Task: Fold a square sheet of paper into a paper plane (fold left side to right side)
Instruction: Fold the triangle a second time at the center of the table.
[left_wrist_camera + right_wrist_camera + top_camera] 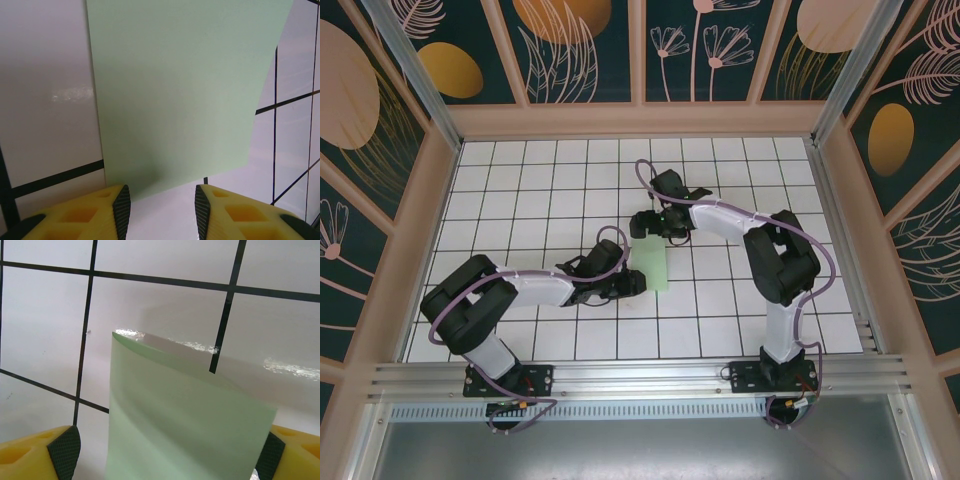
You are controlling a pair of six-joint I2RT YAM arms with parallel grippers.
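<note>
While flattening the halved square sheet of paper [651, 268] mid-table: left gripper [636, 283] at 8 o'clock, right gripper [657, 229] at 12, both spread apart, clamping nothing. Looks like creasing; needs press along fold next.

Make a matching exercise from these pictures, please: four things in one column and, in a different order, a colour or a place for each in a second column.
Column 1
1. square sheet of paper
2. left gripper
3. right gripper
4. table

Column 2
a. white, with dark grid lines
b. at the sheet's far end, one of its fingers on each side of the sheet
c. pale green
d. by the sheet's near left corner, fingers open, just short of its edge

Pairs: 1-c, 2-d, 3-b, 4-a
</note>
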